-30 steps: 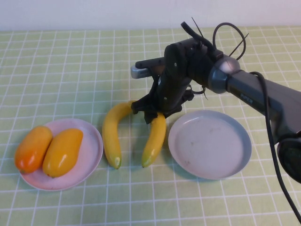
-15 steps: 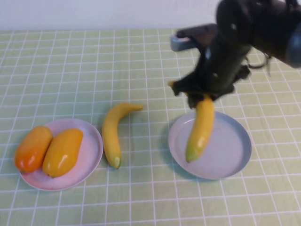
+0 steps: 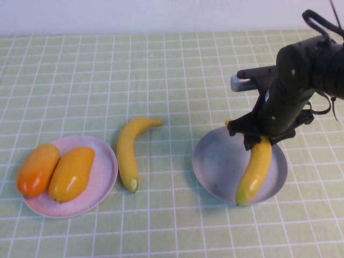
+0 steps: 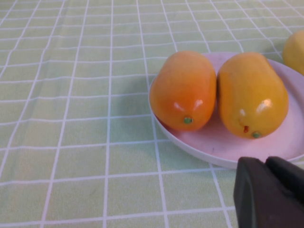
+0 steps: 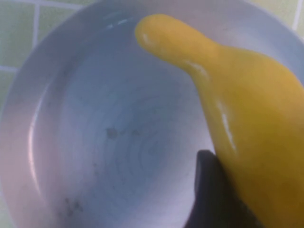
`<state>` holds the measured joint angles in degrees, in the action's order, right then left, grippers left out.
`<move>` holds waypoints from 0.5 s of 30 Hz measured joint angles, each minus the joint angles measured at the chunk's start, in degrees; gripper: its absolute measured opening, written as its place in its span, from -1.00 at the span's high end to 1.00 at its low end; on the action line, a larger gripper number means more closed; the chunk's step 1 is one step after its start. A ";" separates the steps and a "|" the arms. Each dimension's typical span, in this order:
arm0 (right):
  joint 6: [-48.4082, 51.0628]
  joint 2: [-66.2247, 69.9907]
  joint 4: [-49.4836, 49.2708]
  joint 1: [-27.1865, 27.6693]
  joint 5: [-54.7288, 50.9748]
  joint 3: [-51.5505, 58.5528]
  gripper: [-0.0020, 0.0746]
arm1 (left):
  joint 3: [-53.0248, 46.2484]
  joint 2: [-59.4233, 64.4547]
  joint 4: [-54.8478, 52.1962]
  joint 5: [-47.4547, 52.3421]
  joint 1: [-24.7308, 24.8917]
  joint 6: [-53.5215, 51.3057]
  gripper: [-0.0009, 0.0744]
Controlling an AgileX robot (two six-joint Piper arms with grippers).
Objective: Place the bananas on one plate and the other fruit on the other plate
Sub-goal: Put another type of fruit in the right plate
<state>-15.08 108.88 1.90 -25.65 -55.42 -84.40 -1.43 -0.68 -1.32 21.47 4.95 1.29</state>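
My right gripper (image 3: 262, 138) is shut on a yellow banana (image 3: 253, 171) near its stem end and holds it over the right half of the grey-blue plate (image 3: 215, 161). In the right wrist view the banana (image 5: 247, 118) hangs above the plate's bowl (image 5: 109, 142). A second banana (image 3: 129, 151) lies on the table between the plates. Two mango-like fruits, one deep orange (image 3: 37, 170) and one yellow-orange (image 3: 71, 173), lie on the pale pink plate (image 3: 105, 177). My left gripper (image 4: 270, 190) sits low beside the pink plate (image 4: 213, 147), fingers together, empty.
The table is covered by a green cloth with a white grid (image 3: 107, 70). A white wall runs along the far edge. The left arm does not show in the high view.
My right gripper lifted the banana from beside the other one, carried it right, and lowered it over the grey-blue plate's right half. The other banana and both mangoes stayed put.
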 joint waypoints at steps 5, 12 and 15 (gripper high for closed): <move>0.00 2.03 0.00 0.00 -0.26 0.00 0.13 | 0.00 0.00 0.00 0.00 0.00 0.00 0.97; -2.07 2.15 0.53 0.00 -2.90 0.00 -0.09 | 0.00 0.00 0.00 0.00 0.00 0.00 0.97; -4.49 2.15 1.93 0.08 -4.60 -0.22 -0.27 | 0.00 0.00 0.00 0.00 0.00 0.00 0.97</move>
<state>-19.58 111.03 3.83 -25.57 -60.02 -84.62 -1.43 -0.68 -1.32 21.47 4.95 1.29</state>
